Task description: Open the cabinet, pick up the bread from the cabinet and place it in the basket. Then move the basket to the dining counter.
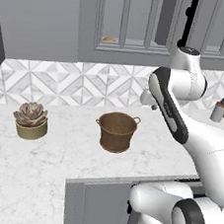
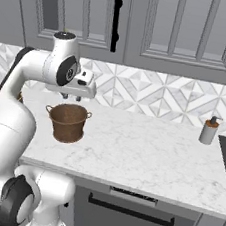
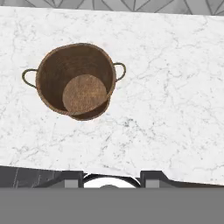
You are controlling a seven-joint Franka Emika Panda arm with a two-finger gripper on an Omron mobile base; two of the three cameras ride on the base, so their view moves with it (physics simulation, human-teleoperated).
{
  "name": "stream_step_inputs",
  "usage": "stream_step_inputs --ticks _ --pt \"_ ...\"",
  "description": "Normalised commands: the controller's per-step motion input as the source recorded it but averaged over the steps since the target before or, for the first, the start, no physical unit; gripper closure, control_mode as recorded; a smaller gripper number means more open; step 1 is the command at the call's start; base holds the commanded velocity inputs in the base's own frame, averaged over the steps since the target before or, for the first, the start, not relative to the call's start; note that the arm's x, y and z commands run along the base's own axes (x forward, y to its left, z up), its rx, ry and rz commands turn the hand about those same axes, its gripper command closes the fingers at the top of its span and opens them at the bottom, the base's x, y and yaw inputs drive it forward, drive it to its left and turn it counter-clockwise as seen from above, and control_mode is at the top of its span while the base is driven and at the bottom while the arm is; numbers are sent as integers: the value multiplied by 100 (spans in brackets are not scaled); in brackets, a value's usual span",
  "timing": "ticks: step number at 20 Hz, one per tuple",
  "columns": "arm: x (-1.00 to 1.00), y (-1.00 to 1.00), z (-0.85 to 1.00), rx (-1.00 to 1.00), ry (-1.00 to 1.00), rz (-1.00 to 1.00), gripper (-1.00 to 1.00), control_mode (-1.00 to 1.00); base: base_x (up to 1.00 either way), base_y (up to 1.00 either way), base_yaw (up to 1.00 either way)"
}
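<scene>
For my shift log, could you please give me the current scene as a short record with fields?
cabinet: door shut, black bar handle at its right edge
bread: seen through the glass, on the cabinet's shelf
basket: upright on the marble counter, nothing inside
pincer: above the basket, holding nothing; open
succulent pot: on the counter, apart from the basket
soap dispenser: by the tiled backsplash

1. The cabinet (image 1: 130, 17), a grey wall unit with glass-paned door and black bar handle (image 2: 116, 19), is shut.
2. The bread (image 1: 108, 39), small and golden-brown, sits behind the glass.
3. The basket (image 1: 116, 131), brown and woven, stands upright and empty on the marble counter below.
</scene>
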Motion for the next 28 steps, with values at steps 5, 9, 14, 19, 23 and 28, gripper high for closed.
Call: stream_step_inputs --ticks 5,9,14,19,23,28 --pt "-72 -1 0 0 -6 1 -100 -100 0 0 0" --pt "-79 -3 31 0 -30 0 -100 -100 0 0 0" --pt "-39 -12 88 0 -36 0 -100 -100 0 0 0" --pt "-1 -25 91 0 -18 0 -100 -100 0 0 0" --pt "12 -21 94 0 -12 0 -100 -100 0 0 0" --pt "11 -32 76 0 -13 0 -100 -100 0 0 0"
